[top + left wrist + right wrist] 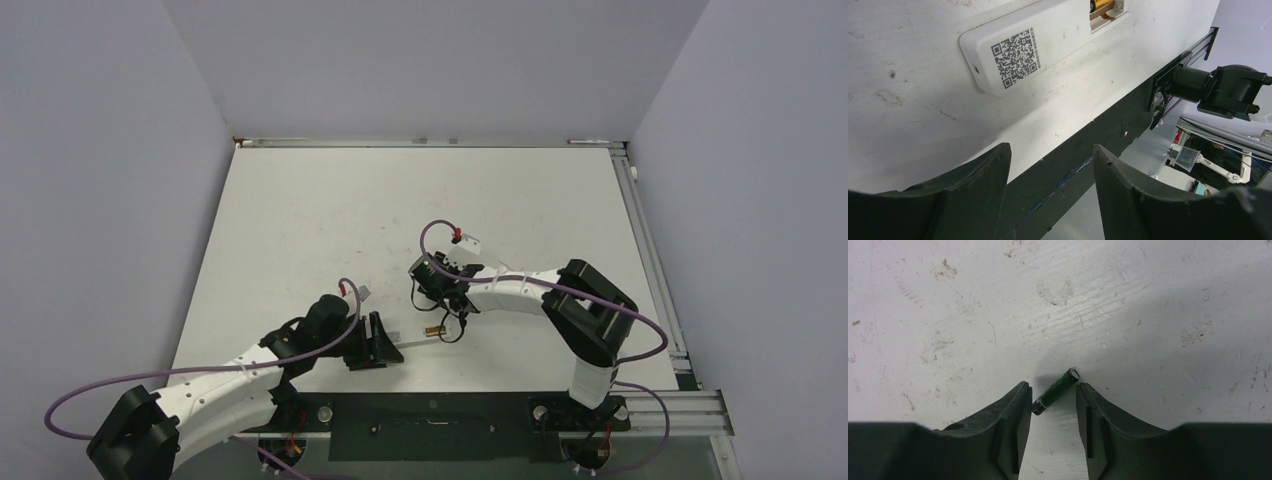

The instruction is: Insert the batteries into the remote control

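While diagonal, battery [1057, 390] between right fingers [1008, 422]

The top view looks down from above the near edge over the whole counter [300, 220]; both wrist views sit close above it, right straight down, left slanting.

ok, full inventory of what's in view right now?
table: 1, white, scuffed.
remote control: 1, white, back up, QR label, near the front edge.
yellow-gold battery: 1, in the remote's open compartment.
dark green battery: 1, flat on the table, apart from the remote.
cables: 2, purple, one along each arm.
left gripper: 1, black, open, empty, beside the remote.
right gripper: 1, black, jaws either side of the dark green battery.
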Action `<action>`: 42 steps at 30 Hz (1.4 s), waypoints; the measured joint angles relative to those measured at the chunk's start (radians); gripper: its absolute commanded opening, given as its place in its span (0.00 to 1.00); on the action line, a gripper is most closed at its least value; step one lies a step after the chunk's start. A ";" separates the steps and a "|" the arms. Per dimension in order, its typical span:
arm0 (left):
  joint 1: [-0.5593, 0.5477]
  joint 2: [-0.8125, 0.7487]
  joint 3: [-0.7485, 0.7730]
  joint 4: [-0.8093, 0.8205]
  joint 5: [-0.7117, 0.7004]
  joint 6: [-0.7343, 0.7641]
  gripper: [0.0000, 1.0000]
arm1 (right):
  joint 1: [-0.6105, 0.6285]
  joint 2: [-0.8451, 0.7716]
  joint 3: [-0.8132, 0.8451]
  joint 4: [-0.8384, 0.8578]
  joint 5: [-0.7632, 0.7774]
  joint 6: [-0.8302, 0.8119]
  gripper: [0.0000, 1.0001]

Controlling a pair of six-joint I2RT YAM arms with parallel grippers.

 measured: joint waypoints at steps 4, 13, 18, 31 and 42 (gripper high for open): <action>0.000 0.006 -0.010 0.013 0.003 -0.006 0.58 | 0.000 0.023 0.027 -0.009 0.011 -0.011 0.36; 0.000 0.017 -0.023 0.036 0.005 -0.007 0.58 | 0.000 0.085 0.105 -0.034 0.032 -0.075 0.33; 0.000 0.019 -0.024 0.047 0.007 -0.007 0.58 | 0.001 0.116 0.146 -0.052 0.047 -0.114 0.32; 0.000 0.034 -0.036 0.056 0.011 -0.007 0.58 | 0.008 0.192 0.262 -0.142 0.089 -0.214 0.27; 0.000 0.035 -0.039 0.060 0.018 -0.007 0.59 | 0.020 0.205 0.271 -0.154 0.111 -0.294 0.09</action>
